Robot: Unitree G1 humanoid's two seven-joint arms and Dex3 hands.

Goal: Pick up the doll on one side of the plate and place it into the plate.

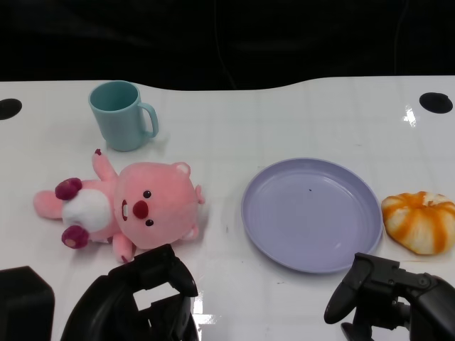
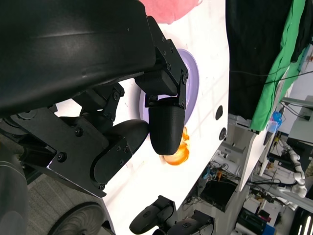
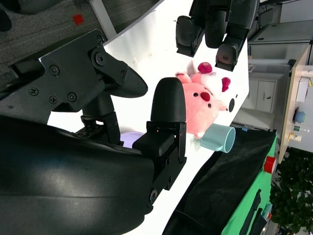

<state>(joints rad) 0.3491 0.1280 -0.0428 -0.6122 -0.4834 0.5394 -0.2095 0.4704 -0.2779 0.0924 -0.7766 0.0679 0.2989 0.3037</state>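
Head view: the pink doll point(image 1: 128, 209) lies on its back on the white table point(image 1: 227, 121), left of the lilac plate point(image 1: 311, 213) and well apart from it. A teal mug point(image 1: 122, 115) stands upright beyond the doll, toward the far left. An orange-and-white bun point(image 1: 421, 221) sits just beside the plate's right rim. The left hand point(image 1: 146, 298) hangs at the near edge just below the doll, empty; how its fingers lie is hard to read here. The right hand point(image 1: 387, 295) is near the plate's near-right rim, fingers apart and holding nothing.

Left wrist view: the left hand point(image 2: 142, 127) fills most of the picture, its fingers point(image 2: 166, 129) nearly closed with nothing between them. Past them show the plate point(image 2: 191, 81), the bun point(image 2: 178, 149), a bit of the doll point(image 2: 168, 10), and the right hand point(image 2: 161, 220).

Right wrist view: the right hand point(image 3: 142, 112) is empty, fingers point(image 3: 168, 105) apart. Beyond lie the doll point(image 3: 200, 105), the mug point(image 3: 217, 139), a sliver of plate point(image 3: 131, 139), and the left hand point(image 3: 217, 29) above the table.
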